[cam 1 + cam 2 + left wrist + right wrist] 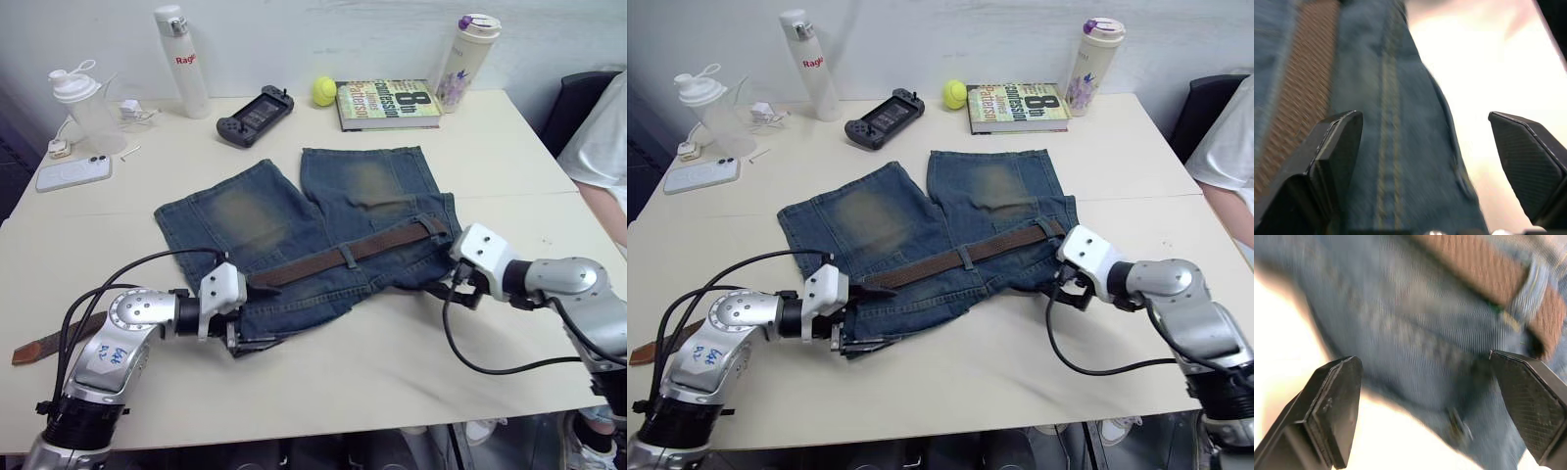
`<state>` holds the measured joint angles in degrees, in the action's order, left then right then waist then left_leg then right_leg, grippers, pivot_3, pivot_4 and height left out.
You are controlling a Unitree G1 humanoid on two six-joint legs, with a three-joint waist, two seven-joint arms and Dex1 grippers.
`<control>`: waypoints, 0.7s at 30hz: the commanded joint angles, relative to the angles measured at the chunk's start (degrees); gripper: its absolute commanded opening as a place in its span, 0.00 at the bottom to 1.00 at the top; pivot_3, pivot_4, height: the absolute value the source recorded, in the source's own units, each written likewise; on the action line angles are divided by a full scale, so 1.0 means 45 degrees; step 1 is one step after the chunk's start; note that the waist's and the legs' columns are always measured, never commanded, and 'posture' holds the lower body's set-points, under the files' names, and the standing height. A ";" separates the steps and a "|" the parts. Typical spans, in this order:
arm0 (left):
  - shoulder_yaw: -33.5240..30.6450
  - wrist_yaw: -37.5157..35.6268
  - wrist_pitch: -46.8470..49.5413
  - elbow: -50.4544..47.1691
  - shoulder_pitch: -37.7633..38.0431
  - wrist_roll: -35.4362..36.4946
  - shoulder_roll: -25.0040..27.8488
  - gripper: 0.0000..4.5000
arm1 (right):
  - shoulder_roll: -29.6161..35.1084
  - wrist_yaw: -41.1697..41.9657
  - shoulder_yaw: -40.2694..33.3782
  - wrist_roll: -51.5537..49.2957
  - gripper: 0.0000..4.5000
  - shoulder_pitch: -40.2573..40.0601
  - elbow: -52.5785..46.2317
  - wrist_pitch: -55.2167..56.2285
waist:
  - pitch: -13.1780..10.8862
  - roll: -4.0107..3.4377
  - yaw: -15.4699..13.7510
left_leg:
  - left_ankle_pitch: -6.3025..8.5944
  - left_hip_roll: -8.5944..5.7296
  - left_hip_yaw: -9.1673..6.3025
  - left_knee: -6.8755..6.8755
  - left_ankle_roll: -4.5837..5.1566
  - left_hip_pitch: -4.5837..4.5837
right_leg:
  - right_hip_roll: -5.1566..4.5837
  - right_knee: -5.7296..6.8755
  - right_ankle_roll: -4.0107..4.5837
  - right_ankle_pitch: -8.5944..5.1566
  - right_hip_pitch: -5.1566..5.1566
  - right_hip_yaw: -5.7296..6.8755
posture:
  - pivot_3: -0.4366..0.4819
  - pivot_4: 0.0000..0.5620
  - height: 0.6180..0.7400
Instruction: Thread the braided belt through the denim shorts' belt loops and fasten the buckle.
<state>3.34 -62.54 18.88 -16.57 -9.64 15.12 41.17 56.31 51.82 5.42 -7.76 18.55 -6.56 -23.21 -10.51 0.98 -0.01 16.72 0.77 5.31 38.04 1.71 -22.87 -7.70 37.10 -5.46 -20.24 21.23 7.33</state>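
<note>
Threading is under way: the belt [343, 257] lies along the waistband of the shorts [294, 225] mid-surface, under a loop [347, 257]. Left gripper [1425, 142] and right gripper [1425, 382] flank the waist, fingers wide, holding nothing. Next, probably grip the belt's left part and feed on.

A white bottle [182, 59], a game controller [254, 115], a yellow ball [324, 91], a book [388, 103] and a flowered flask [466, 61] are lined along the worktop's [490, 157] far edge; a phone [72, 173] is laid beside a shaker [80, 106].
</note>
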 commanded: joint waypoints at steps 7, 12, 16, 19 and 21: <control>0.1029 0.0642 -0.3534 0.1741 -0.0714 -0.2946 0.0902 0.71 | -0.0580 -0.0784 0.1441 0.3020 1.00 0.0978 0.2485 0.2205 | 0.0001 0.0002 0.0036 | 0.0009 0.0017 0.0000 -0.0020 -0.0008 0.0108 | -0.0012 -0.0048 0.0007 0.0010 -0.0122 0.0016 | 0.48 0.27 1.00; 0.1096 0.0673 -0.4329 0.2412 -0.0911 -0.3503 0.1064 0.22 | -0.1185 -0.0793 0.1613 0.3346 0.62 0.1107 0.3023 0.2363 | 0.0009 0.0014 0.0047 | 0.0028 0.0035 -0.0004 -0.0022 -0.0021 0.0161 | -0.0044 -0.0059 0.0008 0.0011 -0.0174 0.0015 | 0.48 0.27 1.00; 0.1243 0.1012 -0.6050 0.4626 -0.1840 -0.4369 0.1306 0.08 | -0.1956 -0.0514 0.1642 0.3052 0.18 0.1298 0.2695 0.1612 | 0.0014 0.0016 0.0050 | 0.0027 0.0035 -0.0003 -0.0021 -0.0021 0.0172 | -0.0048 -0.0047 0.0010 0.0012 -0.0178 0.0019 | 0.48 0.27 1.00; 0.1591 0.1840 -0.8043 0.7877 -0.3636 -0.5438 0.1418 0.08 | -0.2845 -0.0325 0.1776 0.2746 0.00 0.1524 0.1902 0.0389 | 0.0040 0.0019 0.0085 | 0.0022 0.0045 -0.0001 -0.0021 -0.0028 0.0201 | -0.0046 -0.0036 0.0037 0.0027 -0.0196 0.0027 | 0.48 0.27 1.00; 0.1976 0.2797 -0.9496 1.0512 -0.5327 -0.6300 0.1292 0.08 | -0.3442 -0.0335 0.2086 0.2831 0.00 0.1663 0.1377 -0.0371 | 0.0046 0.0020 0.0078 | 0.0021 0.0056 -0.0002 -0.0025 -0.0032 0.0204 | -0.0045 -0.0029 0.0050 0.0034 -0.0192 0.0040 | 0.48 0.27 1.00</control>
<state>12.10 -54.52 -20.42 21.18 -30.84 -7.59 46.02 43.11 49.13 11.12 5.56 26.43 2.07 -22.29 -10.30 1.07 0.34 16.79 1.06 5.30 37.92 1.54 -21.95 -7.86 36.99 -5.21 -20.08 20.39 7.52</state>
